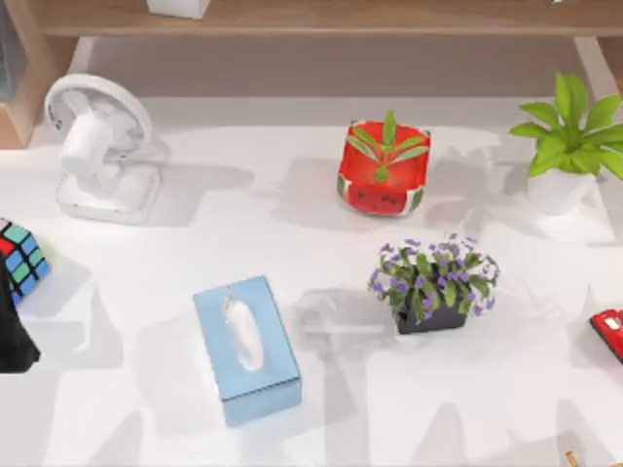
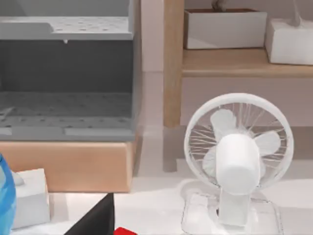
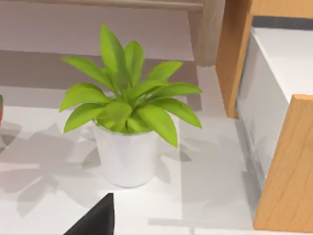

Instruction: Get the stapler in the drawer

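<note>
Lying at the table's [image 1: 321, 418] right edge, the stapler [image 1: 609, 331] sits well right of the purple-flowered plant [image 1: 433, 284], only partly seen. The tissue box [image 1: 245, 348] stands left of that plant. Whether either gripper's jaws are apart cannot be told.

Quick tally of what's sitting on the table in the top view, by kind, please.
Potted plants: 3 – watermelon pot, purple-flowered plant, green plant in white pot
Fans: 1 – white fan
Tissue boxes: 1 – blue tissue box
Puzzle cubes: 1 – cube
Staplers: 1 – stapler, partly cut off at the right edge
Total: 7
</note>
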`<state>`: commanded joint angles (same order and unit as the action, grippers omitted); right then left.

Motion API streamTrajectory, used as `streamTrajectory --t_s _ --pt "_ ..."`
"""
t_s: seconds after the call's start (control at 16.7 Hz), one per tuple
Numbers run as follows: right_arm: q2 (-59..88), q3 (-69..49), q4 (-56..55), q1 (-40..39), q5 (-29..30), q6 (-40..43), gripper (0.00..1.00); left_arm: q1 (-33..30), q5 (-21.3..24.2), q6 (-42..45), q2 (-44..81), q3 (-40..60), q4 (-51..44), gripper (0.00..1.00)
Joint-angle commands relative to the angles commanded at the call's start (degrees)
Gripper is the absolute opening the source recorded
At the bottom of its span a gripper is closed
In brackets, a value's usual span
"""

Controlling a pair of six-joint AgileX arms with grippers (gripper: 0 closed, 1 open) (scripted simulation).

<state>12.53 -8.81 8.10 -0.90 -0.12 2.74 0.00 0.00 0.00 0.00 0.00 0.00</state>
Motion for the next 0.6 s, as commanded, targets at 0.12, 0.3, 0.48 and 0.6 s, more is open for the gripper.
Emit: streamTrajectory --t_s 0.12,0.3,0.48,0.6 --pt "8.8 -5.4 4.9 -0.5 0.0 1.6 1.00 0.0 0.0 0.0 0.0 0.0 0.0 1.00" --pt "25.0 -14.6 13.3 -1.3 0.0 4.4 1.00 0.0 0.0 0.0 0.0 0.0 0.0 1.00" --pt "40.5 -24.1 22.1 -2.1 0.0 7.3 1.00 0.0 0.0 0.0 0.0 0.0 0.0 1.00" --pt "50.1 -30.1 27.7 -2.6 0.0 9.1 1.00 0.0 0.0 0.0 0.0 0.0 0.0 1.00"
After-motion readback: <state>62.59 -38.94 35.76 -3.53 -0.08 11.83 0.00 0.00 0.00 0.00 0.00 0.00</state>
